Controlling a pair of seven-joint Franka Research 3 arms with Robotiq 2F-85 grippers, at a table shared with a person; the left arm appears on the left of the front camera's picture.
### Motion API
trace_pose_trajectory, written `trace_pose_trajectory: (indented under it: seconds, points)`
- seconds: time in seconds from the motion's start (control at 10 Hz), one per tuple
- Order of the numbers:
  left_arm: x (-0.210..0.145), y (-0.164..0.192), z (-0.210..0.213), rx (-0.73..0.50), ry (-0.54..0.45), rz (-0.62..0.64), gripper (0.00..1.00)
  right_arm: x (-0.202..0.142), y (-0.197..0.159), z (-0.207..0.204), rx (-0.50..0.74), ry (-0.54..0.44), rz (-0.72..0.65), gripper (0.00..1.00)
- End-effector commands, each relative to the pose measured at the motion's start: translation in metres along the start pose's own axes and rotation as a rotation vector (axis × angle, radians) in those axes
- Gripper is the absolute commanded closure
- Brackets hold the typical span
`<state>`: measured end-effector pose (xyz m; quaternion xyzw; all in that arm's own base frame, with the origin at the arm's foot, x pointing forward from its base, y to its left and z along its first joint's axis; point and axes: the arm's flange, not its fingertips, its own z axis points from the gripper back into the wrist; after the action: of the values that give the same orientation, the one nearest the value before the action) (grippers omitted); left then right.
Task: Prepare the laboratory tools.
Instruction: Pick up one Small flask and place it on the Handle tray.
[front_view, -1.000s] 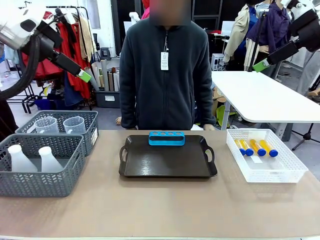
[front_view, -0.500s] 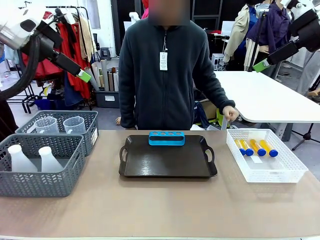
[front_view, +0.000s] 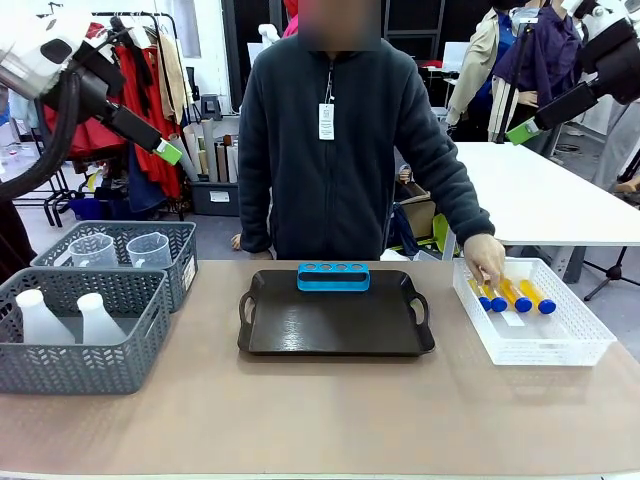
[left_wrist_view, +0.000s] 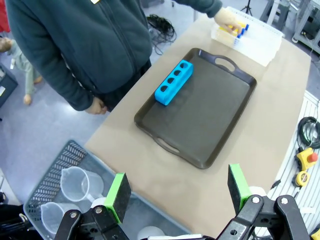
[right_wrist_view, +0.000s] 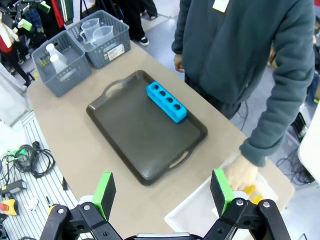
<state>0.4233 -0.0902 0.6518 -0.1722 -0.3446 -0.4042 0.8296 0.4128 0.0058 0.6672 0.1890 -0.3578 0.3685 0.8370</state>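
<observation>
In the front view, a person's hand (front_view: 487, 262) has come across from the far edge of the worktop (front_view: 330, 410) within the last second. It is now lowered into the white basket (front_view: 560, 348), its fingertips at the four blue-capped tubes (front_view: 510, 295) lying there. Nothing else has moved. The blue rack (front_view: 333, 276) stands with its holes unfilled at the back of the dark tray (front_view: 335, 325). The flasks (front_view: 60, 315) and the beakers (front_view: 125, 250) sit in their grey baskets at the left. The left claw (front_view: 168, 152) and the right claw (front_view: 520, 130) are held high, well apart from everything.

In the left wrist view, the left claw's green pads (left_wrist_view: 118, 195) are seen spread wide with nothing between them. The tray and rack lie far below, and the hand is seen at the tubes in the far corner.

In the right wrist view, the right claw's jaws are likewise parted and nothing is gripped. The hand is seen just beyond them, over the yellow of the tubes.

The work is judged to be at its start. A tube is probably about to be lifted, for the rack or for a handover, and no tool has yet been set out on the tray.
</observation>
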Motion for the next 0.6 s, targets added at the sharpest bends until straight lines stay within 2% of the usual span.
trace_pose_trajectory:
  seconds: [0.0, 0.2, 0.5]
  points:
    - [0.003, -0.006, 0.001, 0.026, 0.094, -0.026, 0.0, 0.002, 0.001, 0.001, 0.016, -0.02, 0.002, 0.0]
    - [0.001, -0.016, 0.011, 0.092, 0.223, -0.022, 0.0, 0.002, 0.001, 0.001, 0.016, -0.02, 0.002, 0.0]
    - [-0.003, -0.018, 0.032, 0.158, 0.348, -0.016, 0.0, 0.002, 0.001, 0.001, 0.016, -0.02, 0.002, 0.0]
